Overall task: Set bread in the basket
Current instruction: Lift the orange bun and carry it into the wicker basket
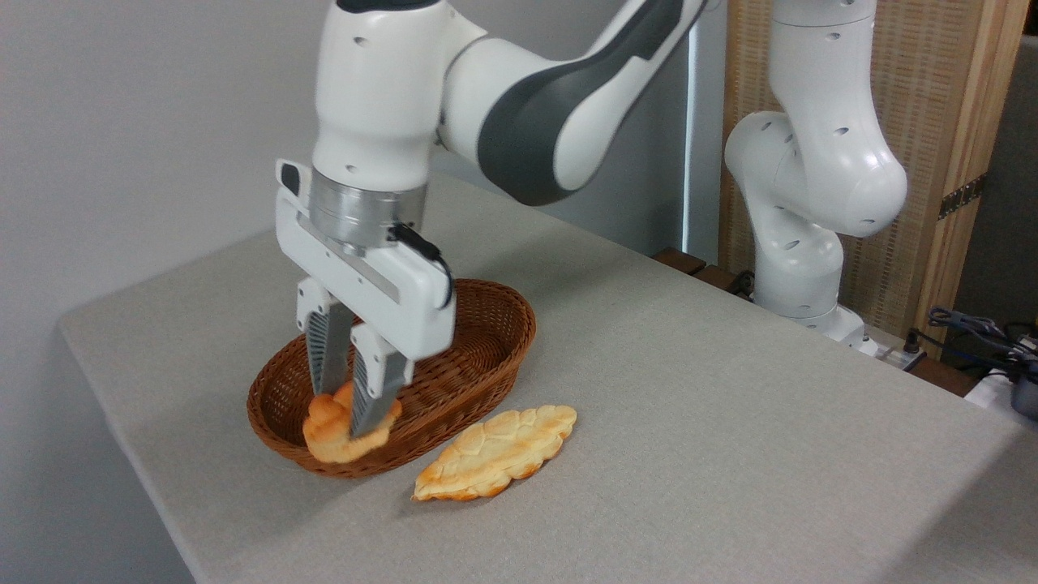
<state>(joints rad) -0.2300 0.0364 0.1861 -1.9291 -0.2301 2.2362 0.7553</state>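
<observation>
My claw [350, 414] is pinching the bread [336, 434], which hangs over the near-left rim of the basket [486, 324], itself near the table's [730, 454] left edge. Let go here and I judge the bun could catch that rim and tip out onto the cloth. To the right, just beside the basket, lies the flat leaf-shaped loaf [495, 453], safely apart from me.

One fixed camera, close in off the table's [730, 454] front corner, looking slightly down and across toward the wall [122, 122] behind.
</observation>
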